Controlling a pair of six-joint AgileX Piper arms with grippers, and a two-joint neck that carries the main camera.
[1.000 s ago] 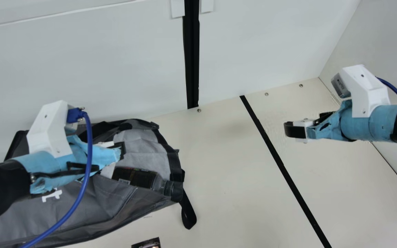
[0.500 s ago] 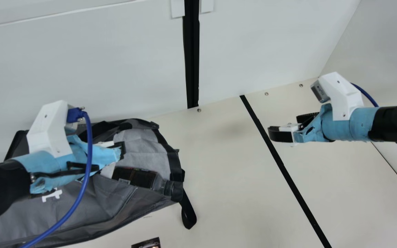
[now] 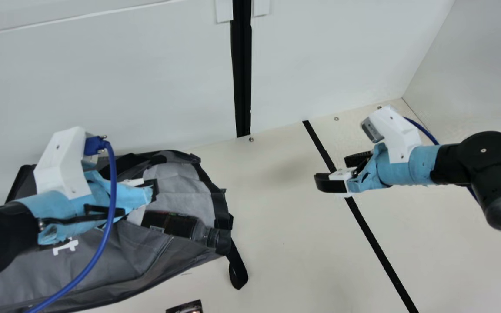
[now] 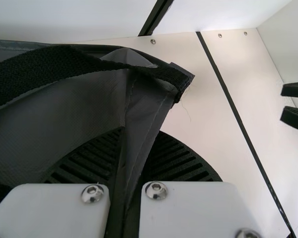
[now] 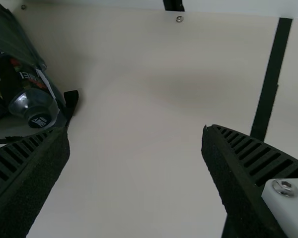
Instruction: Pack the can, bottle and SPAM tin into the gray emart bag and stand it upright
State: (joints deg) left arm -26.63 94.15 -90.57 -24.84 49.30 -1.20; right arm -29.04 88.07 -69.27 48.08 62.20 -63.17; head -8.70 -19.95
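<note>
Fingers (image 4: 188, 158) of the left gripper (image 4: 140, 136), black and ribbed, are clenched on a fold of the soft, dark gray cloth emart bag (image 3: 137, 252); those of the right gripper (image 5: 136, 130) are spread apart, with nothing held between them. The bag is laid on its side at the left of the cream tabletop (image 3: 276, 243), along its far edge, and the dark plastic bottle with a black cap (image 3: 178, 224) is lodged just inside its mouth.

The cloth can be expected to be light and limp, prone to crumpling when pulled — so it is best taken by the black-bound rim (image 3: 221, 208), where a doubled layer should bear the load. The bottle is likely heavier, stiff and rather slippery; if it has to be pushed deeper, pressure is best put on the cap end.

The bag's long axis is run roughly left to right, its mouth turned toward the tabletop's right edge. The bottle is pointed nearly the same way, cap outward and angled slightly toward the near edge — a slide out could be risked if the rim were lowered. By judgement, the mouth must be raised before the bag can be stood upright.
</note>
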